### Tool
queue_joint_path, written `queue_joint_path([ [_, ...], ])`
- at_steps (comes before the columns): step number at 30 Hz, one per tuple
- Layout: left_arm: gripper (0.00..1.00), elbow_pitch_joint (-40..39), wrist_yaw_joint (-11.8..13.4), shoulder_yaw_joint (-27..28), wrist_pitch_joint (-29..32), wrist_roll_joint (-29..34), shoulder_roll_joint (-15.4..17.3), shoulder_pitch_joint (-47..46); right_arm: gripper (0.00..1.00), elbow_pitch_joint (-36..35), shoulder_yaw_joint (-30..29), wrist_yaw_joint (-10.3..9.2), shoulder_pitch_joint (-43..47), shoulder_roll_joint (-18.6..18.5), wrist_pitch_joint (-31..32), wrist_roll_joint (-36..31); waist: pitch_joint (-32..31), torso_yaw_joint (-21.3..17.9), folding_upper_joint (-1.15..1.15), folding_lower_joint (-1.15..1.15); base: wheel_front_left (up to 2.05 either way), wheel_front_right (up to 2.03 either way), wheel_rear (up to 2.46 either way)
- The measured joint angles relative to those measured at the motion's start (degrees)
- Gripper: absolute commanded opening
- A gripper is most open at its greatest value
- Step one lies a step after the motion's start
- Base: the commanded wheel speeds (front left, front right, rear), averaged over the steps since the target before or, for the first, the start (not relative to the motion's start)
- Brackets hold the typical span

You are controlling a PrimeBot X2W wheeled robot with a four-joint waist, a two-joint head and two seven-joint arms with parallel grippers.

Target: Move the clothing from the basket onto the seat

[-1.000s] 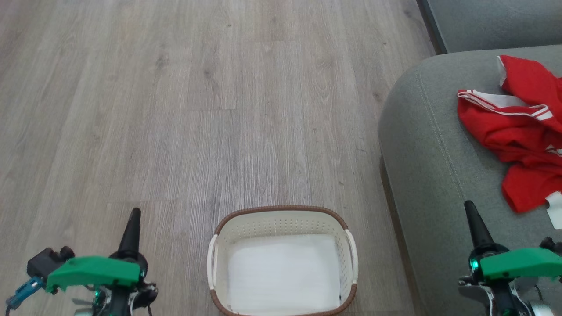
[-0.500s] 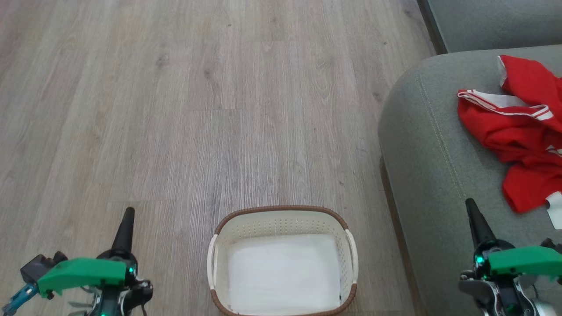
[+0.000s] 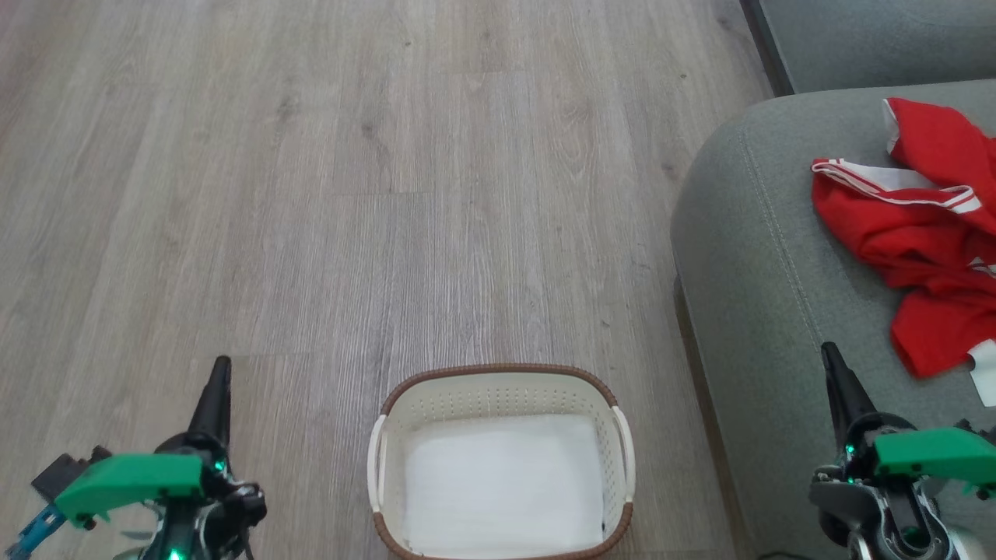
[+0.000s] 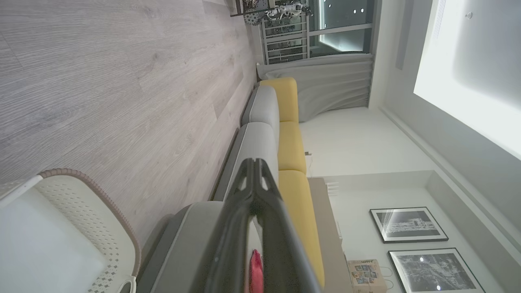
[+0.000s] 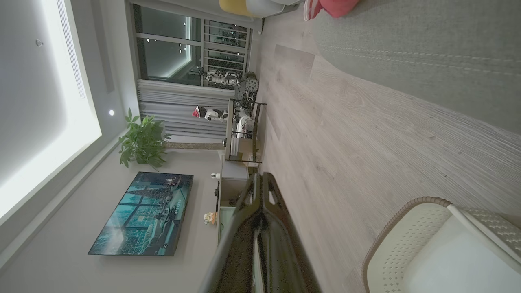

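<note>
Clothing point(image 3: 926, 233): 1 red garment w/ white stripe trim, lying crumpled on the seat point(image 3: 762, 272), at the right side of head view, small white tag at its lower edge. Seat: 1 big grey-green cushion, rounded corner, stitched seam running down it. Neither end effector touches the garment; both sit well apart from it.

Basket point(image 3: 498, 375): 1, on the wood-look floor point(image 3: 389, 194) just left of the seat, bottom centre of head view, between the 2 arms. It has a brown rim, perforated white walls and 2 white side handles. 1 flat white liner sheet point(image 3: 502, 482) lies inside.

Left end effector point(image 3: 221, 373): low at lower left of head view, over bare floor, left of the basket and apart from it. It points up the view w/ a slight lean to the right, green housing behind it. In left wrist view its 2 dark fingers point(image 4: 232, 236) press together right to the tips w/ nothing held. The basket corner point(image 4: 93, 195) and the seat edge point(image 4: 183, 236) lie beyond.

Right end effector point(image 3: 831, 362): low at lower right of head view, over the seat's front part, below and left of the clothing, not touching it. It points up the view, leaning slightly left. In right wrist view its 2 fingers point(image 5: 281, 252) are closed against each other, gripping nothing. The basket point(image 5: 407, 228) is at lower right of that view, the seat point(image 5: 427, 61) at upper right, w/ a bit of the red garment point(image 5: 338, 6) at the top edge.
</note>
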Motion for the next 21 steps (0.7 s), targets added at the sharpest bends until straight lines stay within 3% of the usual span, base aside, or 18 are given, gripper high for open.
queue_joint_path([
  [11, 0.00, 0.4, -1.0, 2.3, 1.8, -6.0, -0.7, -0.4, 0.00, 1.0, -1.0, 0.00, -1.2, 0.4, 1.6, 5.6, 0.0, 0.0, 0.00, 0.00, 0.00, 0.00, 0.00],
  [21, 0.00, 0.4, -1.0, 2.7, 1.9, -6.4, -0.8, -1.0, 0.00, 1.1, -1.1, 0.00, -1.5, 0.4, 1.6, 5.9, 0.0, 0.0, 0.00, 0.00, 0.00, 0.00, 0.00],
])
